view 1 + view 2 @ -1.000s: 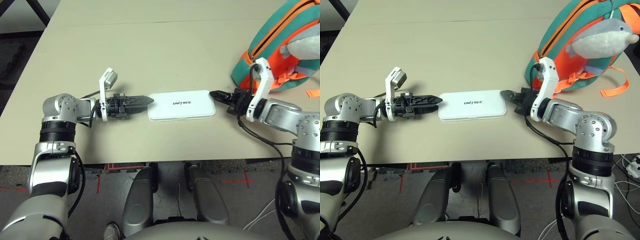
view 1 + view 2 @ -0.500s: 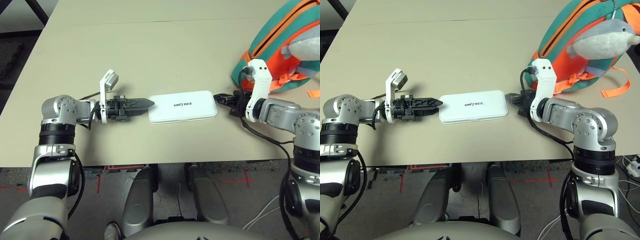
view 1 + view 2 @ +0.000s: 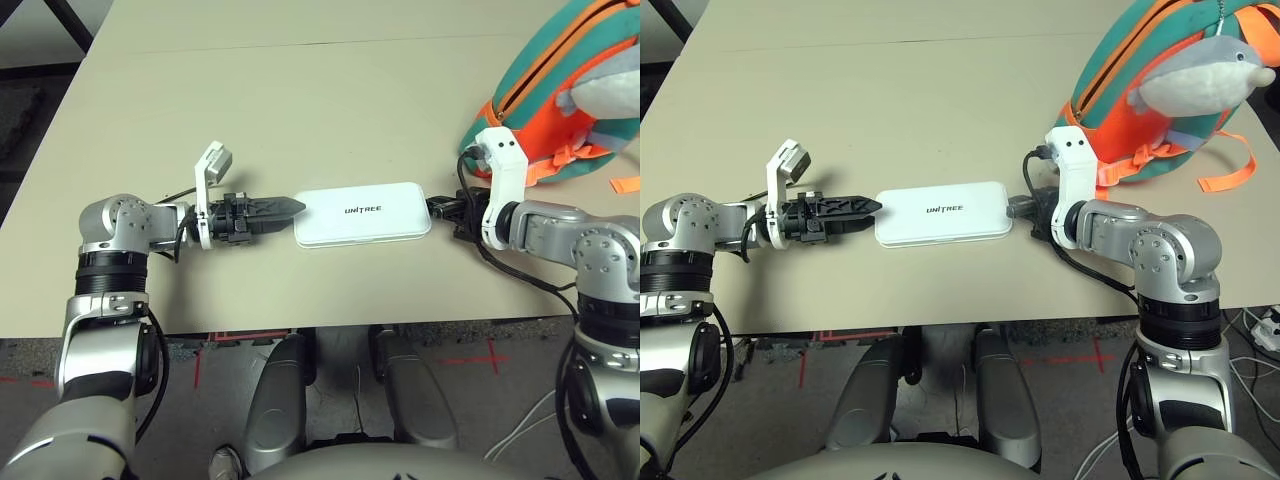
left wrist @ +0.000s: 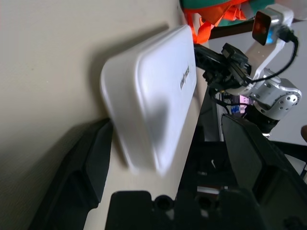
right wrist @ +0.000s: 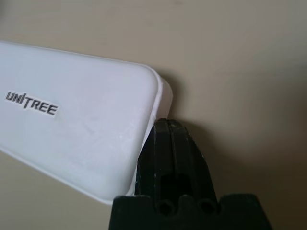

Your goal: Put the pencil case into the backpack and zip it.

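1. The flat white rectangular pencil case with rounded corners and black "UNITREE" lettering lies flat on the plain beige counter, near its front edge, between the two arms.
2. The left tool lies low over the counter at the case's left short end. In the left wrist view its two black fingers stand apart, one to either side of that end. Contact with the case cannot be confirmed.
3. The right tool is at the case's right short end. In the right wrist view its black fingers are pressed together, with the tip against the case's edge at a rounded corner.
4. The small teal backpack with orange mesh panel, straps and zipper trim sits on the counter at the far right, behind the right arm and well apart from the case.
5. A grey-blue plush shark charm rests against the backpack's front.
6. The case is outside the backpack.
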You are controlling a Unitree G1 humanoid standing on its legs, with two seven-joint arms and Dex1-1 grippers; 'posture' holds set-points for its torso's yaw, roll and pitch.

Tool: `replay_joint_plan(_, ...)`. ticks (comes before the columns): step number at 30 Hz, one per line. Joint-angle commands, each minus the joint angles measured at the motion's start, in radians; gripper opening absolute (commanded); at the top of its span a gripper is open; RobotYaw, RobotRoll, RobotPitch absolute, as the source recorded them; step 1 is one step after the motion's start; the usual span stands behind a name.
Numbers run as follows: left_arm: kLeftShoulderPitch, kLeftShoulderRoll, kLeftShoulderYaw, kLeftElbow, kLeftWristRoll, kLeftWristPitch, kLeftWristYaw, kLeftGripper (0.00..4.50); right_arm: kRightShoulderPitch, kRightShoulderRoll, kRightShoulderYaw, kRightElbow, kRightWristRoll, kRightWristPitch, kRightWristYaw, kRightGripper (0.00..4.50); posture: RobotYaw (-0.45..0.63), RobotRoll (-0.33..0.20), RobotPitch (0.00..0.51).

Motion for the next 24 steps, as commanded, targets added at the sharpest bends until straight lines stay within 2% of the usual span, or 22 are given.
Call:
replay_joint_plan(1,0.044,-0.027,-0.063,0.011,0.027,0.05,0.033,4.5,-0.013,0.015,0.024,-0.029,0.0,0.015,0.029,0.04,-0.1,0.0,0.283)
replay_joint_plan(9,0.055,-0.024,-0.062,-0.009,0.015,0.065,0.027,4.5,-0.026,0.033,0.029,-0.011,-0.043,-0.008,0.051,0.04,-0.09,0.0,0.283)
replay_joint_plan(10,0.057,-0.022,-0.062,-0.012,0.014,0.067,0.026,4.11,-0.026,0.032,0.028,-0.009,-0.049,-0.011,0.054,0.0,-0.09,0.0,0.283)
replay_joint_plan(11,0.06,-0.017,-0.066,-0.016,0.013,0.067,0.022,3.92,-0.026,0.031,0.028,-0.008,-0.054,-0.015,0.058,0.0,-0.09,0.0,0.283)
replay_joint_plan(16,0.069,0.002,-0.091,-0.04,0.002,0.069,-0.002,1.99,-0.028,0.032,0.022,-0.003,-0.074,-0.031,0.073,0.0,-0.09,0.0,0.283)
replay_joint_plan(18,0.069,0.007,-0.098,-0.047,0.001,0.062,-0.011,1.49,-0.026,0.03,0.016,-0.01,-0.074,-0.037,0.083,0.0,-0.1,0.0,0.275)
replay_joint_plan(19,0.069,0.012,-0.104,-0.055,-0.001,0.059,-0.019,1.35,-0.021,0.023,0.003,-0.028,-0.062,-0.041,0.098,0.0,-0.1,0.0,0.275)
replay_joint_plan(21,0.066,0.016,-0.102,-0.07,-0.006,0.054,-0.024,1.35,-0.005,0.0,-0.041,-0.08,-0.03,-0.036,0.124,0.39,-0.1,0.0,0.266)
replay_joint_plan(24,0.055,0.025,-0.085,-0.087,-0.016,0.055,-0.028,1.34,0.029,-0.066,-0.171,-0.182,0.076,0.033,0.167,1.31,-0.12,0.0,0.261)
